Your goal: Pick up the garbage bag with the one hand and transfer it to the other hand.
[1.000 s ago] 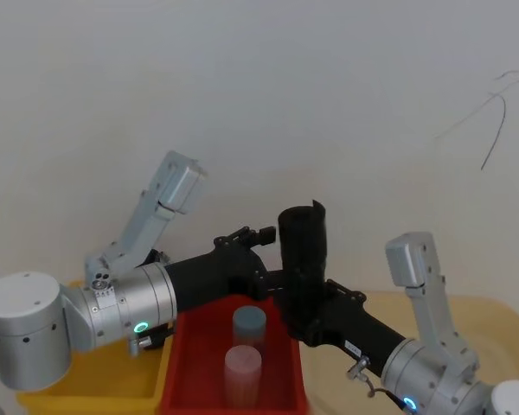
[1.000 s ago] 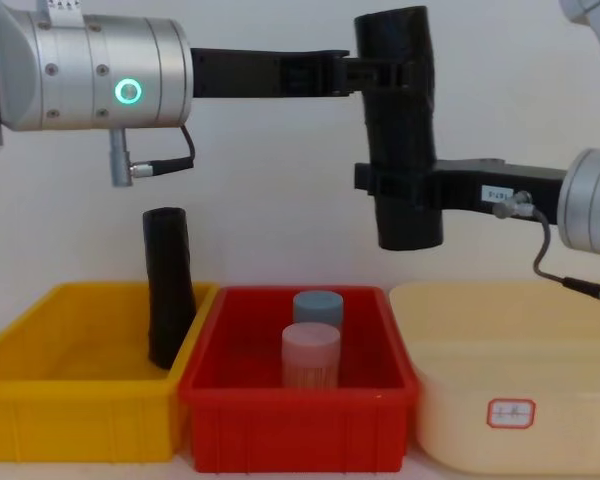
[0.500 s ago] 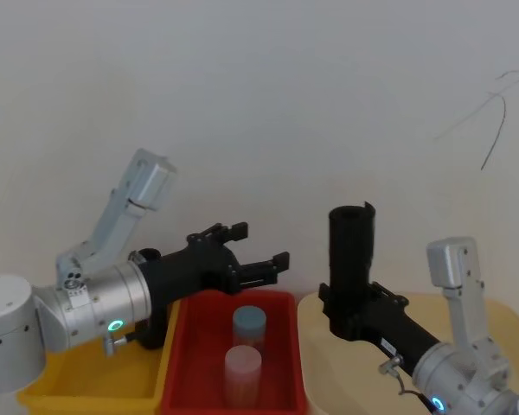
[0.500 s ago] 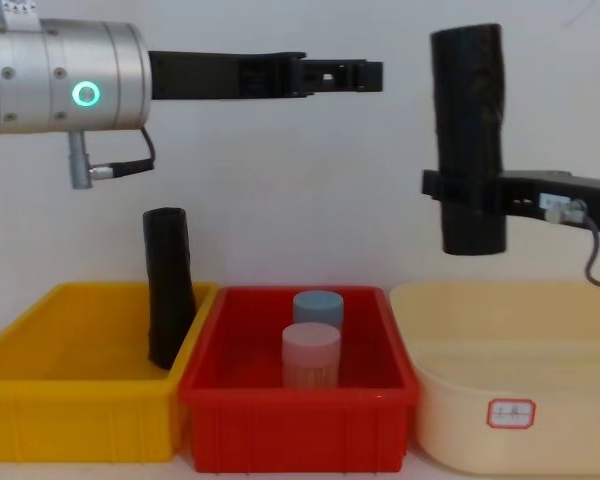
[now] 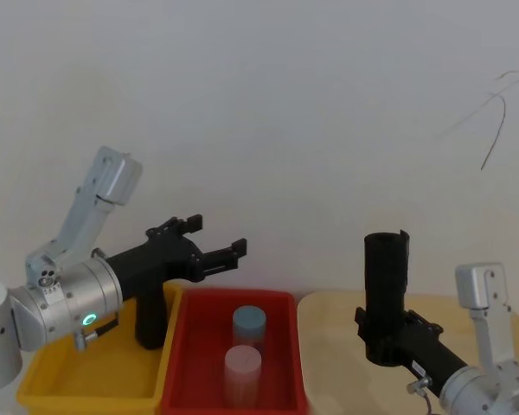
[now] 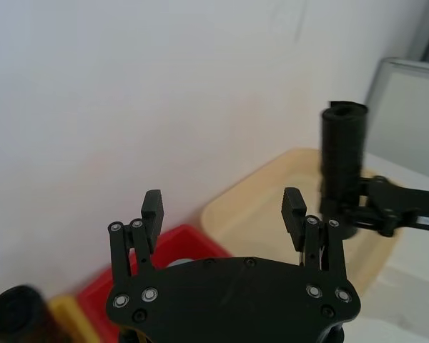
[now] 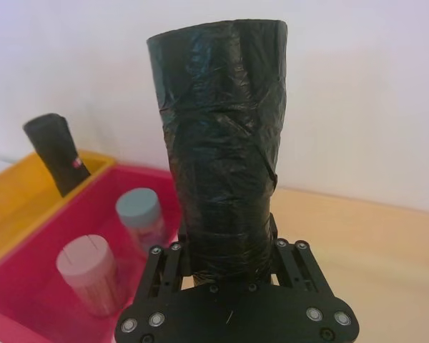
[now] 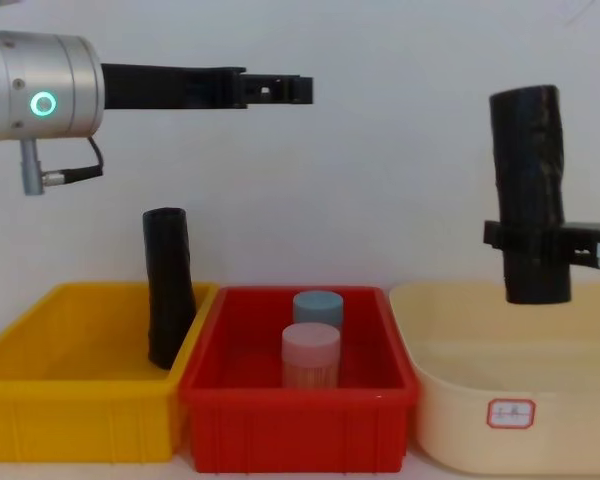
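Black plastic, wrinkled and tightly rolled, is plain in the right wrist view: the garbage bag (image 7: 218, 136) stands upright with the right gripper (image 7: 225, 268) and its jaws clamped on the lower part. From the chest view the bag (image 8: 528, 195) hangs above the cream tub (image 8: 510, 440), clear of its rim, which the wrist view does not tell. The left gripper (image 8: 280, 89) is held high above the red bin (image 8: 290, 430); the left wrist view shows its jaws (image 6: 225, 211) wide apart with nothing between them. A slimmer black roll (image 8: 168, 288) leans in the yellow bin (image 8: 75, 430). Two capped jars, one blue-lidded (image 8: 317, 305) and one pink (image 8: 310, 355), stand in the red bin.
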Controlling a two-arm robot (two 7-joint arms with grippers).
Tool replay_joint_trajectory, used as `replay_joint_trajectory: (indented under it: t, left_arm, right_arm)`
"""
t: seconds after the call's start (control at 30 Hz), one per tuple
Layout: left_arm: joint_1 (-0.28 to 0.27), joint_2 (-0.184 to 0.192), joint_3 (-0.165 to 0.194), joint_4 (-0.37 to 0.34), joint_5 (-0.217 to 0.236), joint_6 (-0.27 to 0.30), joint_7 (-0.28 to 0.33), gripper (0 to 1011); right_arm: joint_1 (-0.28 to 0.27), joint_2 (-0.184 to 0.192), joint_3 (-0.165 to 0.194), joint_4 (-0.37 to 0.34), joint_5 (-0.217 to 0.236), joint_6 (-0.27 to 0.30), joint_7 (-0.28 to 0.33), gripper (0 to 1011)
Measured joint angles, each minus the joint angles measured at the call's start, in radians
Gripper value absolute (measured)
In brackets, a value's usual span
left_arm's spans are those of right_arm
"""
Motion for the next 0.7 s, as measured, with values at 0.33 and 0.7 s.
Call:
replay_joint_trajectory:
  t: [0.33,0.7]
  left_arm:
    - [0.006,0.007,-0.012,0.01,0.023,-0.001,0.074,1002]
    - [0.018,0.008,-0.014,0.009,0.039,-0.011,0.099,1002]
  right_arm:
    - [-0.019,0.002,0.016,0.001,0.0,0.014,-0.018,774]
    - [-0.034,0.002,0.02,-0.008,-0.005,0.009,-0.025,1001]
